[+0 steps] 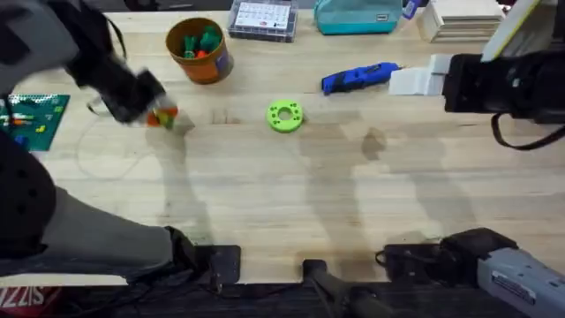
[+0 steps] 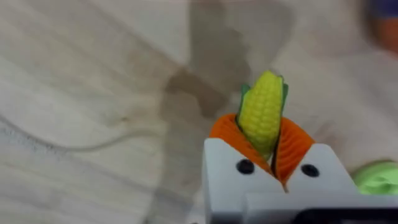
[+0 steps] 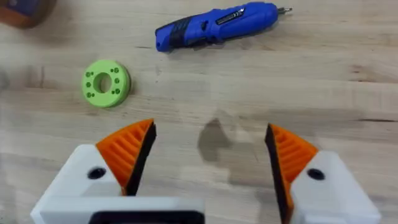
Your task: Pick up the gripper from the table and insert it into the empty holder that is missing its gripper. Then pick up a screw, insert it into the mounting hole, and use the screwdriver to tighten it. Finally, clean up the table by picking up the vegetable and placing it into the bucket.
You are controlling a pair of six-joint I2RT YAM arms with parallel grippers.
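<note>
One gap matters now: from my left gripper [image 1: 161, 116], clamped on the vegetable [image 2: 261, 112], to the bucket [image 1: 199, 50]. The corn's long axis runs out past my fingertips, green husk at the base between the orange pads [image 2: 292, 146]. The bucket stands just beyond and slightly to the right of that gripper, well nearer to it than to my other arm, so I judge the left should carry it over the rim. Farther right, my right gripper [image 3: 208, 162] hangs spread wide, holding nothing, with the screwdriver [image 3: 214, 25] lying crosswise ahead.

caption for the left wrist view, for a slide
Left pincer shut on a toy corn cob above the wooden table.
</note>
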